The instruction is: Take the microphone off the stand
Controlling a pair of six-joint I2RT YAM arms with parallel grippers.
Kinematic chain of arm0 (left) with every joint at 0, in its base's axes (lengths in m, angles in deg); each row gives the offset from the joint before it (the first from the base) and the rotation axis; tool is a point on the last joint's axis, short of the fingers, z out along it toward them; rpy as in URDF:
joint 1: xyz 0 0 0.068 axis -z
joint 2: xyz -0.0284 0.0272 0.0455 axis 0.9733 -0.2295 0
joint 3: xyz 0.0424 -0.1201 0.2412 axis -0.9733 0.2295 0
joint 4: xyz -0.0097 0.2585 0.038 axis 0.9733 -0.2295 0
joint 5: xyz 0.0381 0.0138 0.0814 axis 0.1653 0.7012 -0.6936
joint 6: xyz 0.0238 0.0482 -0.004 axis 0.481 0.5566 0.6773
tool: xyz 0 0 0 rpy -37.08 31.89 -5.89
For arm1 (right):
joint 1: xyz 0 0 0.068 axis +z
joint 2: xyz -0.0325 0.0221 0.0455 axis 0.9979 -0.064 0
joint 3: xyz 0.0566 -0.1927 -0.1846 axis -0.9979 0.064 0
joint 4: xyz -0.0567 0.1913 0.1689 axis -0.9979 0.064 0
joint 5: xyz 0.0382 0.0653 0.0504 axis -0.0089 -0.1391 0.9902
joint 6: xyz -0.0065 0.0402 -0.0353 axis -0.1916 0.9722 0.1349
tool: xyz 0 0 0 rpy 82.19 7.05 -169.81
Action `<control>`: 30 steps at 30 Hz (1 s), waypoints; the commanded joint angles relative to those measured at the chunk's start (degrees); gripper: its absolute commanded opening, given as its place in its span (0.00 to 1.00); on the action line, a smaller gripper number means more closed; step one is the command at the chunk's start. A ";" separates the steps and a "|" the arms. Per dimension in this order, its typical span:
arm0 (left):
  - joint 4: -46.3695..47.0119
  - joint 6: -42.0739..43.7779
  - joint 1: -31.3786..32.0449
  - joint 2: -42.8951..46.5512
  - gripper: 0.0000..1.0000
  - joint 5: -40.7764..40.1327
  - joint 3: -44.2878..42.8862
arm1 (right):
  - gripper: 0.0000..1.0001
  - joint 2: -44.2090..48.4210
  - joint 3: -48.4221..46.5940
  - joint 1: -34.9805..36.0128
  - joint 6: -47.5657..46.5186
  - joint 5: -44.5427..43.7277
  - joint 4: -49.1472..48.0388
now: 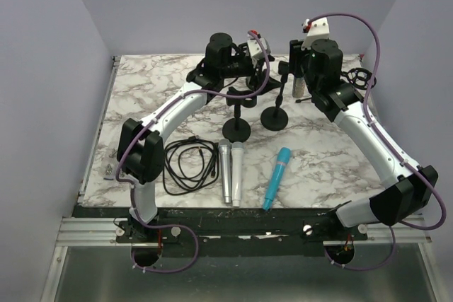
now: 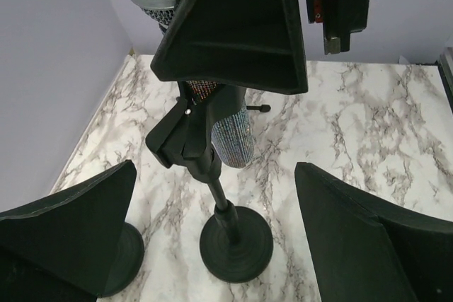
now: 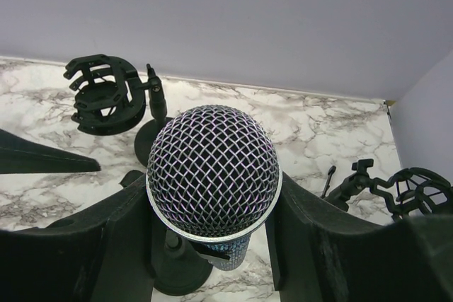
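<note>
Mic (image 3: 212,167) sits apparently clamped inside the right pincer (image 3: 211,235), ready for pulling from its clip (image 2: 180,136). Left pincer (image 2: 214,167) gapes empty, the stand (image 2: 233,242) between its fingers, likely to steady it.

From above, the microphone (image 1: 299,88) is almost wholly hidden behind the right claw (image 1: 296,68), with only a sliver of silver body showing. In the left wrist view its mesh head is cut off by the top edge and a finger (image 2: 233,33) of the right claw covers much of its body, while another stand's base (image 2: 126,259) sits half hidden behind the left claw (image 2: 212,175). In the right wrist view the head hides the body below, so whether the fingers (image 3: 85,245) press it cannot be told, and a black cradle (image 3: 414,190) runs off the right edge.
</note>
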 commanded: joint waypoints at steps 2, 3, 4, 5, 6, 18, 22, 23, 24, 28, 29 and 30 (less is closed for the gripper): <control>5.94 3.05 -0.31 -3.98 0.98 5.76 -3.79 | 0.27 1.40 0.90 -0.13 -0.80 2.53 -1.92; 6.78 2.81 -0.33 -4.90 0.98 5.75 -4.04 | 0.26 1.49 0.93 -0.12 -0.84 2.88 -1.93; 7.37 2.50 -0.33 -5.71 0.98 5.81 -4.65 | 0.26 1.51 1.06 -0.12 -0.89 3.10 -2.01; 8.00 1.99 -0.29 -6.63 0.98 6.14 -5.19 | 0.26 1.49 1.18 -0.12 -0.89 3.19 -1.96; 9.13 1.44 -0.27 -7.34 0.97 6.04 -5.62 | 0.26 1.58 1.25 -0.12 -0.93 3.29 -2.16; 13.31 -4.72 -0.47 -13.57 0.90 7.60 -11.58 | 0.24 1.84 1.88 -0.12 -1.24 3.14 -2.45; 11.96 -3.49 -0.47 -13.23 0.83 7.75 -10.70 | 0.24 1.78 2.12 -0.13 -1.21 3.12 -2.63; 11.95 -3.20 -0.53 -12.98 0.81 7.59 -10.44 | 0.24 1.78 2.28 -0.16 -1.24 3.10 -2.62; 11.80 -2.93 -0.50 -12.83 0.79 7.37 -10.07 | 0.24 1.76 2.32 -0.12 -1.19 2.98 -2.63; 10.86 -2.51 -0.85 -12.43 0.65 7.16 -9.77 | 0.24 1.78 2.38 -0.12 -1.31 2.95 -2.62; 10.81 -2.37 -0.89 -12.21 0.60 7.09 -9.54 | 0.24 1.82 2.39 -0.12 -1.33 2.99 -2.62; 10.80 -2.33 -0.96 -12.08 0.54 6.94 -9.34 | 0.24 1.85 2.43 -0.12 -1.33 2.91 -2.68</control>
